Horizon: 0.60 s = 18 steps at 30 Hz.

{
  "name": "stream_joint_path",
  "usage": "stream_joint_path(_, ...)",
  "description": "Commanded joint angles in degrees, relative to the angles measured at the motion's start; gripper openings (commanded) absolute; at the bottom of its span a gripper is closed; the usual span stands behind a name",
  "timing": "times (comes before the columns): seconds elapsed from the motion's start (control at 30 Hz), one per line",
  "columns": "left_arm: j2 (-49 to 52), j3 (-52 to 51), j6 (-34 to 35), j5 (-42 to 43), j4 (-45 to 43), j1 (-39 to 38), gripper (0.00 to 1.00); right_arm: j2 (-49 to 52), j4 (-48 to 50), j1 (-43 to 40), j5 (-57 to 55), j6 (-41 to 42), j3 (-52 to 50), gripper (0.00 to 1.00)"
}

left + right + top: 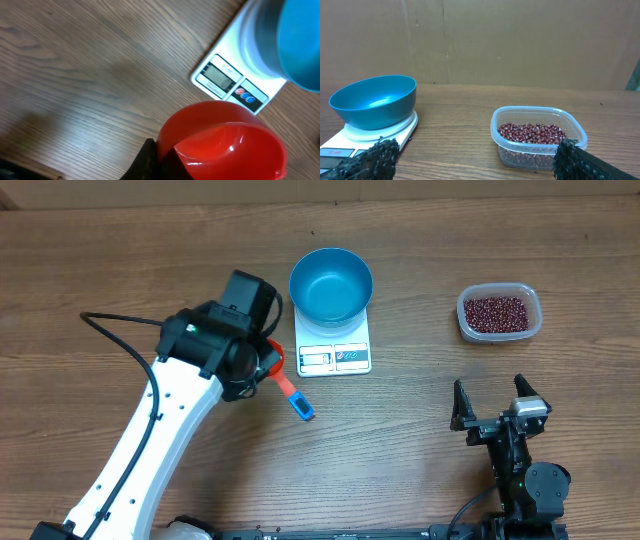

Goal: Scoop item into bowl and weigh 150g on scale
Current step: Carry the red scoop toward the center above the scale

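1. The left gripper (265, 362) is clenched on the empty small red-orange plastic measuring scoop (225, 145), just left of the flat white rectangular kitchen scale (333, 358).
2. The round deep bright blue plastic bowl (331, 283) sits empty on the scale.
3. The small glossy dark red-brown beans (494, 311) fill the clear rectangular plastic tub (466, 326), well right of the scale.
4. The right gripper (490, 390) is spread wide, holding nothing.

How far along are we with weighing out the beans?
Done: the blue bowl sits empty on the scale. In hand: the left gripper is shut on the red scoop, empty, beside the scale. Left: the beans sit in the clear tub, so all scooping and weighing remain. The right gripper is open.
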<state>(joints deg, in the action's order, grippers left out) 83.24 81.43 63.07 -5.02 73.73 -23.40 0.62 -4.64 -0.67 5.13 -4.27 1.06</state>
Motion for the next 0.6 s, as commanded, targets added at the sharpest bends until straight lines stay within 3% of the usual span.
stream_joint_path(0.0, -1.1, 0.9, 3.4, -1.2, -1.6, -2.7, 0.04, -0.5, 0.2, 0.4, 0.1, -0.1, -0.6, 1.00)
stream_joint_path(0.17, -1.1, 0.9, 4.6, -1.6, -3.5, -5.0, 0.04, -0.5, 0.2, 0.4, 0.1, -0.1, -0.6, 1.00)
stream_joint_path(0.57, -1.0, 0.9, 16.8, -1.4, -3.8, -5.1, 0.04, -0.5, 0.2, 0.4, 0.1, -0.1, -0.6, 1.00)
